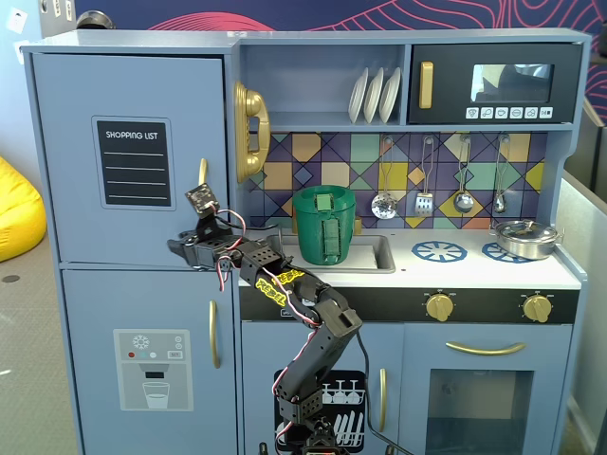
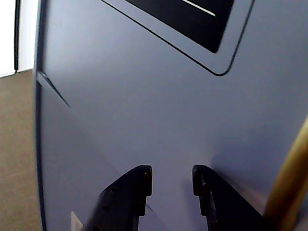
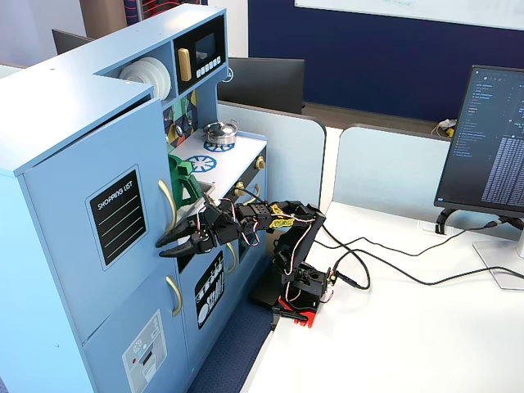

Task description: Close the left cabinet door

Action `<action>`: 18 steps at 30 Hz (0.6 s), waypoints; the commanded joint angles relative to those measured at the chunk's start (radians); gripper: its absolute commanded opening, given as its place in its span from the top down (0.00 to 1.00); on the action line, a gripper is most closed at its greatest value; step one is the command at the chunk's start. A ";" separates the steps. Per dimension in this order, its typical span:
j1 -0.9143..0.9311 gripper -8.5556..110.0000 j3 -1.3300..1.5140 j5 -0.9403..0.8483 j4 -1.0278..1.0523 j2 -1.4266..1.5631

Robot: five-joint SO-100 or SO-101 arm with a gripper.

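Nearest the wrist camera, the gripper [image 2: 171, 185] showed as two black fingers standing a little apart with nothing between them, their tips right up against the light-blue face of the left cabinet door [image 2: 144, 106]. Actual contact could not be told from that view. The corner of the black shopping-list panel [image 2: 192, 19] lay above the jaws, and the gold handle [image 2: 288, 187] ran just to their right, its long axis upright along the door's free edge.

In a fixed view from the front, the door [image 1: 133, 95] filled the upper left of the toy kitchen, directly above the lower door with the water-dispenser graphic [image 1: 152, 370], and it looked nearly flush with the cabinet frame. From the side in a fixed view, the door [image 3: 90, 221] seemed nearly shut, and the gripper [image 3: 166, 244] pointed at its face just below the handle [image 3: 168, 205], with the arm [image 3: 278, 237] stretched out level from its base on the white table [image 3: 409, 327].

The door lay straight ahead of the jaws, so a finishing move would probably be a plain push forward, square to the panel, near the handle edge and away from the hinge side. The closing appeared close to complete.
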 commanded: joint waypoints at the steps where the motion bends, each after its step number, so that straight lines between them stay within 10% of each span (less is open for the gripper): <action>1: 0.061 0.93 -0.006 -0.021 -0.040 0.037; 18: 0.117 0.93 0.049 -0.055 -0.077 0.055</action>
